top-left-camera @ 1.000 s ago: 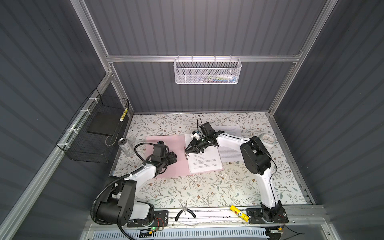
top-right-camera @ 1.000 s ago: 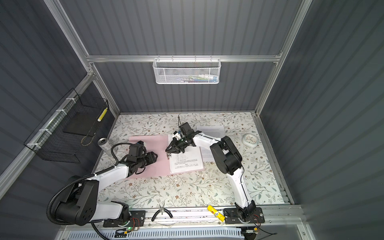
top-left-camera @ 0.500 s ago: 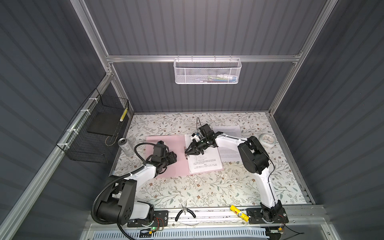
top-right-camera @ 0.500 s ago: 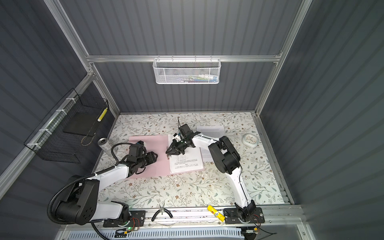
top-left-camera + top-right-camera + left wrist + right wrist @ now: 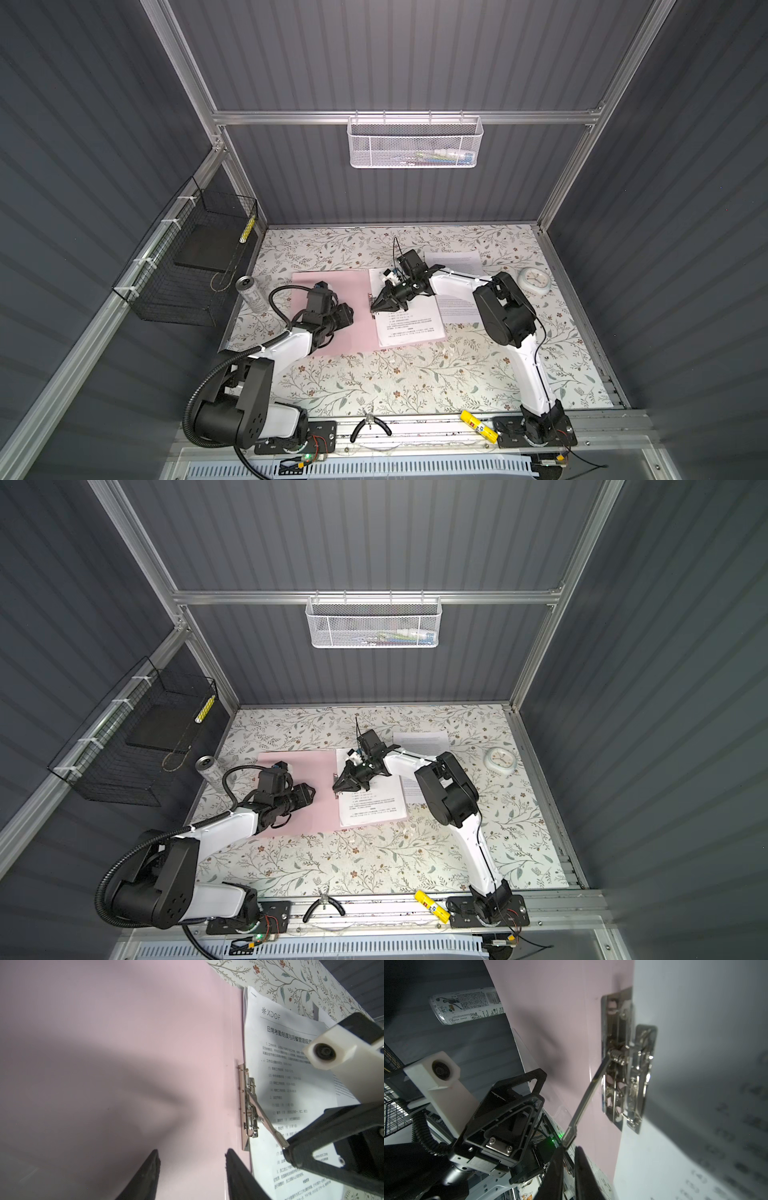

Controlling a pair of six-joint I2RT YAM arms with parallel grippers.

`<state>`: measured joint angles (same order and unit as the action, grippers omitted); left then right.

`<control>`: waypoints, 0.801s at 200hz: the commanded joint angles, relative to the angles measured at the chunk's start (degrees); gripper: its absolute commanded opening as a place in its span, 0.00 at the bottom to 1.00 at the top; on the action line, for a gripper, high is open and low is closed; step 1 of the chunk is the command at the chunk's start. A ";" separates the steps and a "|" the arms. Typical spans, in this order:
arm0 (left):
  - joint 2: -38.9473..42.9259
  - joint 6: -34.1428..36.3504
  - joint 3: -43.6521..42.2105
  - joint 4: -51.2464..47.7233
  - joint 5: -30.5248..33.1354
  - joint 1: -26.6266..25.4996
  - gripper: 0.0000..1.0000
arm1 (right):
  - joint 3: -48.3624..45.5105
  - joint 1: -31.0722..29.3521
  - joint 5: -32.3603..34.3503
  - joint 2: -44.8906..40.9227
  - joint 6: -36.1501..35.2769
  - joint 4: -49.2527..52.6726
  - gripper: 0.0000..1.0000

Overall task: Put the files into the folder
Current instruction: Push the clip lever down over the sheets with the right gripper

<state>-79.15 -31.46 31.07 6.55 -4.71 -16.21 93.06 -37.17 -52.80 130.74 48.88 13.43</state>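
Right wrist view: right end effector [image 5: 569, 1148] pinches raised lever [image 5: 588, 1093] of small metal clip [image 5: 623, 1059], presumably opening it for white printed paper files [image 5: 409, 324] lying on right half of open pale-pink card folder [image 5: 357, 286]; left end effector [image 5: 192, 1153] half open, empty, perhaps steadying cover

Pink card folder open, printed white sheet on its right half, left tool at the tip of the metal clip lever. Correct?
No: the right tool, not the left, is at the tip of the metal clip lever; the right wrist view shows it. The left tool stands open over the pink card folder. The printed white sheet is on its right half.
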 commanded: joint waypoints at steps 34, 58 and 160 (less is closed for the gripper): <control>-1.04 0.61 -1.01 1.08 -0.99 -0.40 0.52 | 2.71 -0.28 -1.43 3.09 -0.07 1.30 0.14; -0.91 0.79 -1.19 1.03 -0.92 -0.40 0.51 | 2.79 -0.27 -1.66 3.20 -0.17 1.39 0.09; -11.95 1.62 5.82 -5.02 0.26 -0.05 0.41 | 4.06 0.25 2.52 5.97 -6.60 11.06 0.00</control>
<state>-86.50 -31.00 33.87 7.07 -4.47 -16.19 97.12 -37.15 -53.69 133.99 45.12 18.70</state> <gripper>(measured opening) 0.421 0.047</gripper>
